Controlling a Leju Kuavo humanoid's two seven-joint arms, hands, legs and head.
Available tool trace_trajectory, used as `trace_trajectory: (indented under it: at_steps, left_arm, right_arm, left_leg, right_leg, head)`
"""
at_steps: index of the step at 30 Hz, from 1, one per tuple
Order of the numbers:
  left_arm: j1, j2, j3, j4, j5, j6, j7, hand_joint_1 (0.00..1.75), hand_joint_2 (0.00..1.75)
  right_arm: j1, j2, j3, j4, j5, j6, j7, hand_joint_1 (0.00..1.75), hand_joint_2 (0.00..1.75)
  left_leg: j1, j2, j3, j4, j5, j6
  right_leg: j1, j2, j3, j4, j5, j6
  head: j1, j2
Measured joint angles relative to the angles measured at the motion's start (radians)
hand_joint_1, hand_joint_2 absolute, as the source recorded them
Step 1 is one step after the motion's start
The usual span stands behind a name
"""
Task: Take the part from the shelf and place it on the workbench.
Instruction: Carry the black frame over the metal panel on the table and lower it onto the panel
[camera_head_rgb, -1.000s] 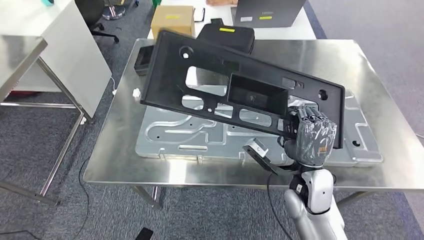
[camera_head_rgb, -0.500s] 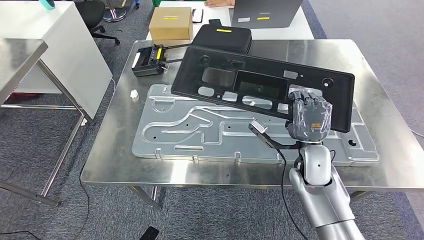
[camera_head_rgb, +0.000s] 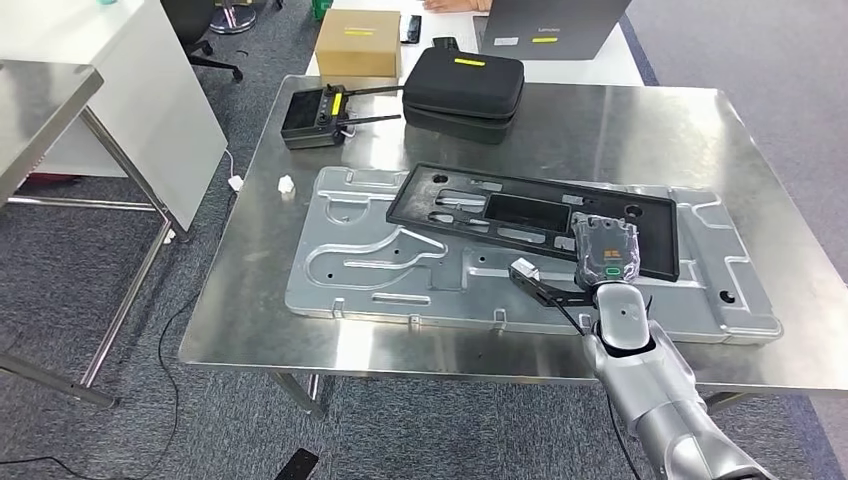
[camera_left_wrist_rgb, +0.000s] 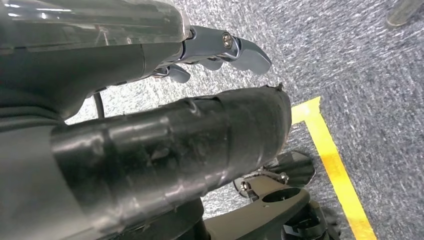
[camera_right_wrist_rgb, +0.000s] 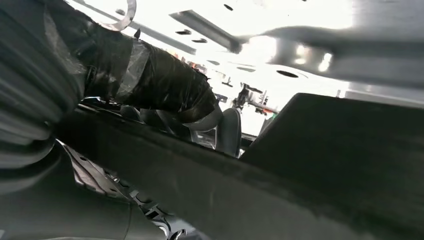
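Note:
The part is a long black plastic panel (camera_head_rgb: 520, 215) with several cut-outs. It lies almost flat on a silver stamped metal plate (camera_head_rgb: 360, 270) on the steel workbench (camera_head_rgb: 620, 120). My right hand (camera_head_rgb: 605, 250) grips the panel's near edge toward its right end. In the right wrist view the taped thumb (camera_right_wrist_rgb: 165, 85) curls over the black panel (camera_right_wrist_rgb: 325, 165), with the shiny plate behind it. My left hand (camera_left_wrist_rgb: 200, 145) hangs over the carpet, its fingers (camera_left_wrist_rgb: 230, 47) apart and holding nothing.
At the workbench's far side sit a black zip case (camera_head_rgb: 463, 82), a black remote controller (camera_head_rgb: 318, 105) and a small white bit (camera_head_rgb: 286, 184). A cardboard box (camera_head_rgb: 358, 42) and laptop (camera_head_rgb: 550, 22) lie beyond. A white table (camera_head_rgb: 120, 90) stands left. Yellow floor tape (camera_left_wrist_rgb: 340, 170) runs below.
The black panel has come down from a raised tilt to lie on the silver plate, my right hand lowering with it. The head view has shifted slightly.

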Motion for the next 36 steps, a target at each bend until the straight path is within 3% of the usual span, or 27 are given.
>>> trace_trajectory:
  at_steps: [2,4,6,8,10,11,12,14,16,19,21,24,25,26,27,30,32,34,36]
  left_arm:
    - [-0.001,0.0,-0.001,0.0,0.001,0.0,0.0,0.0,0.0]
    - [-0.001,0.0,-0.002,0.0,0.001,0.001,0.0,0.0,0.0]
    - [-0.002,0.0,-0.002,0.0,0.002,0.001,0.0,0.0,0.0]
    - [-0.003,0.0,-0.003,0.0,0.003,0.002,0.0,0.0,0.0]
    - [-0.001,0.0,-0.003,0.0,0.003,0.002,0.001,0.0,0.0]
    - [0.0,0.0,-0.003,0.0,0.003,0.003,0.002,0.0,0.0]
    - [0.0,0.0,-0.003,0.0,0.003,0.003,0.002,0.0,0.0]
    - [-0.001,0.0,-0.003,0.0,0.004,0.006,0.003,0.0,0.0]
    - [-0.002,0.0,-0.004,0.0,0.004,0.009,0.003,0.0,0.0]
    - [-0.001,0.0,-0.006,0.0,0.007,0.013,0.003,0.0,0.0]
    - [-0.001,0.0,-0.008,0.0,0.009,0.015,0.003,0.0,0.0]
    - [0.0,0.0,-0.012,0.0,0.011,0.02,0.001,0.0,0.0]
    - [0.002,0.0,-0.013,0.0,0.013,0.022,0.0,0.0,0.0]
    - [0.004,0.0,-0.013,0.0,0.016,0.023,0.0,0.0,0.0]
    - [0.007,0.0,-0.014,0.0,0.019,0.025,-0.001,0.0,0.0]
    - [0.01,0.0,-0.014,0.0,0.028,0.03,-0.004,0.0,0.0]
    - [0.011,0.001,-0.015,0.0,0.031,0.035,-0.006,0.0,0.0]
    - [0.012,0.001,-0.015,0.0,0.039,0.048,-0.01,0.0,0.0]
    - [0.014,0.003,-0.014,0.0,0.053,0.064,-0.017,0.0,0.0]
  right_arm:
    - [-0.007,-0.001,0.002,0.032,-0.005,0.004,0.0,1.58,1.75]
    - [-0.005,-0.001,0.002,0.062,-0.017,-0.001,0.0,0.95,1.75]
    - [-0.003,-0.001,0.002,0.084,-0.032,-0.018,-0.003,0.4,1.75]
    - [-0.001,-0.001,0.002,0.101,-0.041,-0.045,-0.006,0.4,1.75]
    - [0.0,-0.002,0.001,0.114,-0.045,-0.065,-0.006,0.21,1.75]
    - [0.0,-0.002,0.001,0.119,-0.045,-0.071,-0.005,0.1,1.75]
    - [-0.001,-0.002,0.001,0.123,-0.046,-0.073,-0.005,0.0,1.75]
    - [-0.003,-0.002,-0.001,0.128,-0.054,-0.08,-0.007,0.0,0.87]
    - [-0.003,-0.002,-0.007,0.129,-0.062,-0.1,-0.008,0.0,0.0]
    - [0.016,-0.003,-0.019,0.117,-0.065,-0.151,-0.006,0.0,0.0]
    - [0.046,-0.008,-0.027,0.092,-0.064,-0.185,-0.006,0.0,0.0]
    - [0.105,-0.016,-0.041,0.035,-0.055,-0.221,-0.01,0.0,0.0]
    - [0.127,-0.019,-0.047,0.014,-0.051,-0.228,-0.012,0.0,0.0]
    - [0.147,-0.023,-0.052,-0.009,-0.046,-0.232,-0.014,0.0,0.0]
    - [0.167,-0.028,-0.057,-0.034,-0.037,-0.236,-0.017,0.0,0.0]
    - [0.217,-0.045,-0.075,-0.12,-0.009,-0.244,-0.021,0.0,0.0]
    - [0.24,-0.056,-0.085,-0.165,0.005,-0.245,-0.022,0.0,0.0]
    - [0.273,-0.079,-0.092,-0.215,0.019,-0.24,-0.025,0.0,0.0]
    - [0.316,-0.123,-0.096,-0.279,0.024,-0.216,-0.041,0.0,0.0]
  left_leg:
    - [-0.002,0.001,-0.002,0.0,0.0,-0.008]
    - [-0.002,0.001,-0.001,0.0,-0.003,-0.017]
    - [-0.001,0.003,-0.018,0.041,-0.033,-0.028]
    - [0.003,0.005,-0.07,0.156,-0.092,-0.036]
    - [0.008,0.006,-0.124,0.267,-0.129,-0.043]
    - [0.009,0.006,-0.131,0.28,-0.123,-0.045]
    - [0.011,0.006,-0.118,0.253,-0.098,-0.046]
    - [0.014,0.006,-0.051,0.12,-0.034,-0.045]
    - [0.012,0.006,0.001,0.019,-0.006,-0.038]
    - [0.009,0.005,0.012,-0.003,-0.004,-0.02]
    - [0.011,0.007,0.016,-0.012,0.003,-0.006]
    - [0.01,0.008,0.015,-0.017,0.007,0.007]
    - [0.009,0.008,0.014,-0.016,0.007,0.008]
    - [0.008,0.007,0.014,-0.015,0.006,0.009]
    - [0.008,0.006,0.014,-0.013,0.005,0.009]
    - [0.005,0.005,0.013,-0.005,-0.002,0.003]
    - [0.002,0.006,0.011,-0.003,-0.004,-0.005]
    - [0.0,0.006,0.012,-0.005,-0.004,-0.014]
    - [0.0,0.006,0.006,0.014,-0.022,-0.024]
  right_leg:
    - [0.006,0.001,0.013,-0.027,0.0,-0.006]
    - [0.002,0.001,0.017,-0.035,0.003,-0.014]
    - [-0.005,0.0,0.022,-0.042,0.007,-0.026]
    - [-0.007,-0.002,0.025,-0.044,0.006,-0.032]
    - [-0.006,-0.002,0.027,-0.044,0.005,-0.034]
    - [-0.006,-0.001,0.028,-0.044,0.004,-0.034]
    - [-0.006,-0.001,0.03,-0.043,0.004,-0.033]
    - [-0.007,0.0,0.036,-0.041,0.0,-0.028]
    - [-0.004,0.002,0.037,-0.038,-0.003,-0.018]
    - [-0.002,0.005,0.039,-0.042,-0.001,0.001]
    - [-0.005,0.004,0.028,-0.016,-0.023,0.011]
    - [-0.006,0.003,-0.047,0.154,-0.115,0.019]
    - [-0.007,0.003,-0.072,0.208,-0.134,0.021]
    - [-0.007,0.003,-0.083,0.231,-0.134,0.021]
    - [-0.006,0.003,-0.076,0.215,-0.116,0.019]
    - [-0.002,0.002,0.014,0.027,-0.028,0.007]
    - [0.004,0.001,0.041,-0.035,-0.014,-0.001]
    - [0.004,0.002,0.043,-0.039,-0.013,-0.009]
    - [-0.002,-0.002,0.05,-0.048,-0.01,-0.019]
  head:
    - [0.0,0.0]
    - [0.0,0.0]
    - [-0.002,0.0]
    - [-0.003,0.0]
    - [-0.003,0.0]
    - [-0.003,0.0]
    - [-0.003,0.0]
    - [-0.003,0.0]
    - [-0.002,0.0]
    - [-0.002,0.0]
    - [-0.001,0.0]
    - [-0.001,0.0]
    - [-0.001,0.0]
    - [-0.001,0.0]
    - [-0.001,0.0]
    - [-0.001,0.0]
    - [-0.001,0.0]
    - [-0.002,0.0]
    - [-0.002,0.0]
